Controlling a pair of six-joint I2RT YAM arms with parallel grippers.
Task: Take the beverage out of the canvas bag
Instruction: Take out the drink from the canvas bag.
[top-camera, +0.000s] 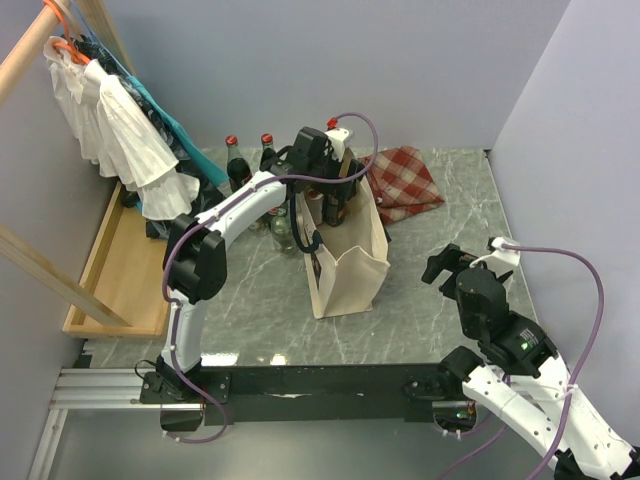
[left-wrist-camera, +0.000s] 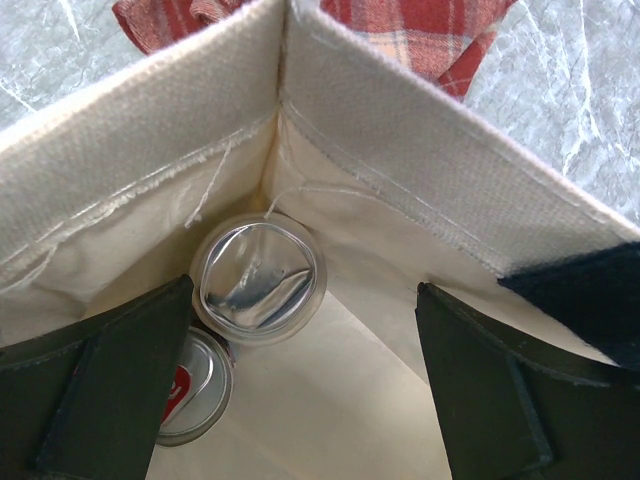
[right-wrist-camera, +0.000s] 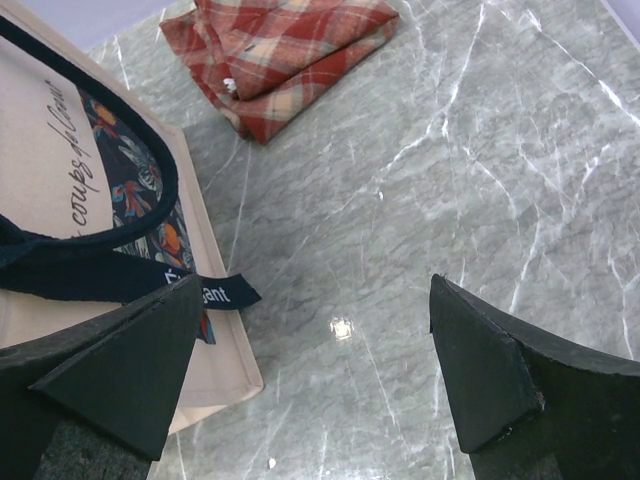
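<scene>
From above, my left claw (top-camera: 335, 200) hangs over the far end of the upright canvas bag (top-camera: 350, 270) on the worktop (top-camera: 450, 200); my right claw (top-camera: 442, 265) sits well apart, to its right. Left wrist: jaws wide and empty over the bag's mouth; at the bottom the silver-topped beverage (left-wrist-camera: 258, 278) stands in a corner, a second can (left-wrist-camera: 195, 385) just beside it. Right wrist: jaws wide, holding nothing, the bag's printed side at left, a red checked cloth (right-wrist-camera: 285, 55) beyond
</scene>
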